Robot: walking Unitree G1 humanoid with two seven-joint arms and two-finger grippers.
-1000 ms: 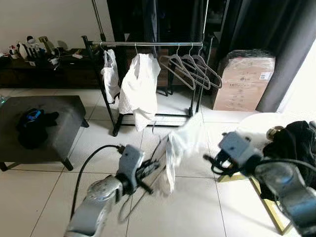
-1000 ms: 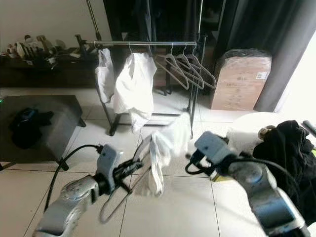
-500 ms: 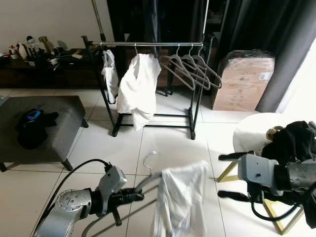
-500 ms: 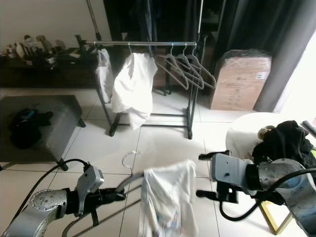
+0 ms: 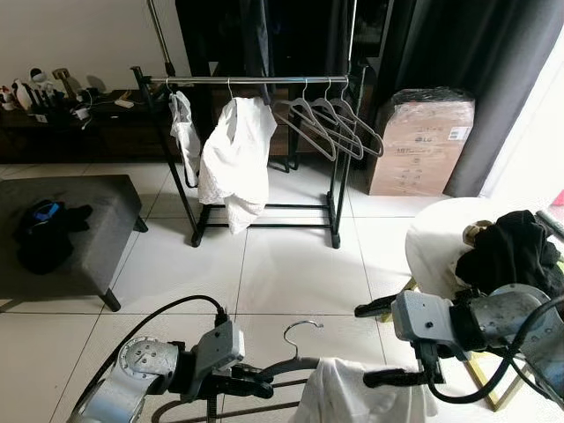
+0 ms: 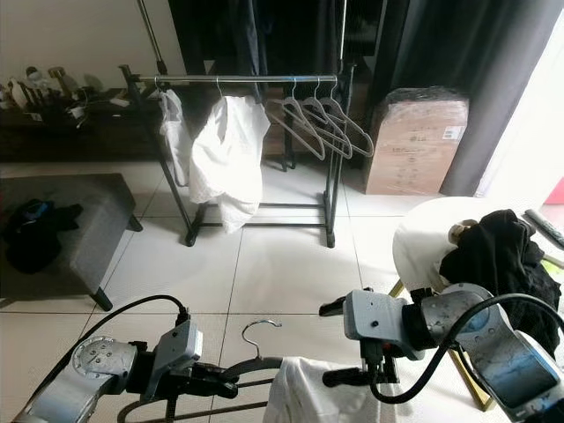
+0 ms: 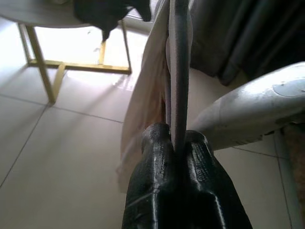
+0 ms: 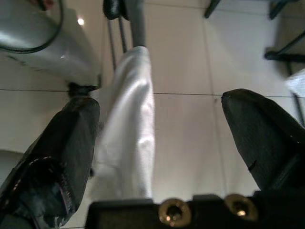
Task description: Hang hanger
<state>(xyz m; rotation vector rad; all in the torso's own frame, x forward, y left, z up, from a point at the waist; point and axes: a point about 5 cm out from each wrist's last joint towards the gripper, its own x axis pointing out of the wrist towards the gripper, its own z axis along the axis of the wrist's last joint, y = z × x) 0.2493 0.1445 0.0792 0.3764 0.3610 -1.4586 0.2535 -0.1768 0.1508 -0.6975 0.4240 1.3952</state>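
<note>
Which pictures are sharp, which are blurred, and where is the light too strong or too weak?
Left eye view: sharp; daylight washes out the far right edge, while the dark curtain behind the clothes rack loses detail. Right eye view: the same. Left wrist view: the left gripper, shut on the hanger, is soft; glare on the floor under the gold table legs. Right wrist view: the open right gripper has dark, blurred fingers; the white shirt is bright.

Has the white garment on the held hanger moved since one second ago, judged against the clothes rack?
Yes. The white garment now hangs lower and farther from the clothes rack, carried by the left gripper.
</note>
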